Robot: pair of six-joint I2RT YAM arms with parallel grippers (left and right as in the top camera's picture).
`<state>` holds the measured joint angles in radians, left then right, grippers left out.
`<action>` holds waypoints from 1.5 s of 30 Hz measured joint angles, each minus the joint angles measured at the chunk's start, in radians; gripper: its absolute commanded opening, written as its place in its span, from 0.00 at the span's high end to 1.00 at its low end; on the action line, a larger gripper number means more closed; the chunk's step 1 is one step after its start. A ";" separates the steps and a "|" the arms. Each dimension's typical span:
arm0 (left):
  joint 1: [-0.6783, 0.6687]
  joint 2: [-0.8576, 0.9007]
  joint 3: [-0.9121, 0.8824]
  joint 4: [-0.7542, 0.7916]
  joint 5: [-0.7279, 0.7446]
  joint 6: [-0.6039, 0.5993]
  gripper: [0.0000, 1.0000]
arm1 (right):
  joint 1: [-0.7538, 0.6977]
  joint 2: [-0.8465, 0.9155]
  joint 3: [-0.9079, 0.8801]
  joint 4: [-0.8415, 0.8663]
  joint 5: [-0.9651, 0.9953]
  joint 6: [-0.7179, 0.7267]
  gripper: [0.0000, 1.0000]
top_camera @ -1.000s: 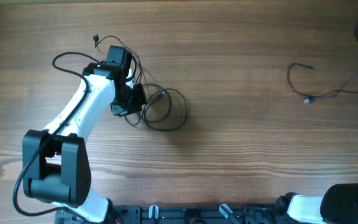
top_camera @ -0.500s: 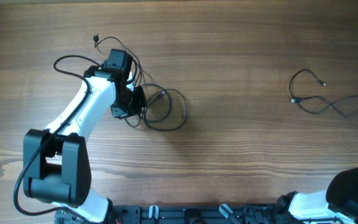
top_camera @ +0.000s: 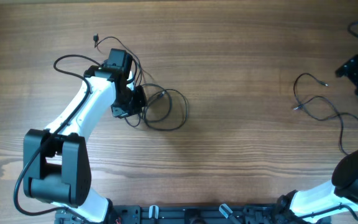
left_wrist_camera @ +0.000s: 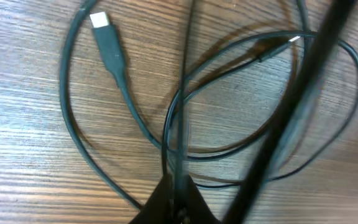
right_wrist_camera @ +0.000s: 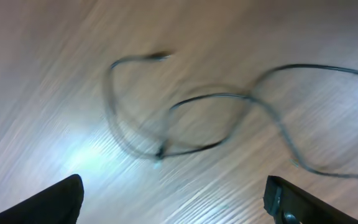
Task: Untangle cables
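The cables lie in two places. A tangle of thin black loops rests at the table's left, and one strand runs up to a small plug. My left gripper sits at the tangle's left edge. In the left wrist view that gripper is shut on thin strands of the loops, with a plug end lying beyond. A separate cable curls loose at the right. My right gripper hovers beside it, open. Its wrist view shows the gripper with nothing between the fingers, above this cable.
The table is bare wood between the two cable groups. The left arm's white links slant from the front-left base. A thicker black arm cable loops behind the left wrist. The right arm's base fills the front-right corner.
My right gripper has opened and let go of the right cable, which settled in loose curls on the table. That gripper moved left and down. The left gripper stayed put.
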<state>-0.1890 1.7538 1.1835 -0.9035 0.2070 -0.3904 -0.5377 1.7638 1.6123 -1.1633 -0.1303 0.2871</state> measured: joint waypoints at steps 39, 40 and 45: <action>0.250 -0.001 -0.008 -0.006 -0.170 -0.184 0.28 | 1.081 0.008 -0.002 0.123 -0.227 -0.235 0.11; 0.251 -0.001 -0.008 -0.006 -0.164 -0.185 0.27 | 1.106 0.016 -0.002 0.133 -0.216 -0.223 0.11; 0.251 -0.001 -0.008 -0.013 -0.156 -0.185 0.24 | 1.207 0.115 -0.002 0.140 -0.190 -0.168 0.20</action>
<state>0.0620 1.7527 1.1755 -0.9169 0.0505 -0.5751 0.6697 1.8786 1.6104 -1.0233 -0.3202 0.1192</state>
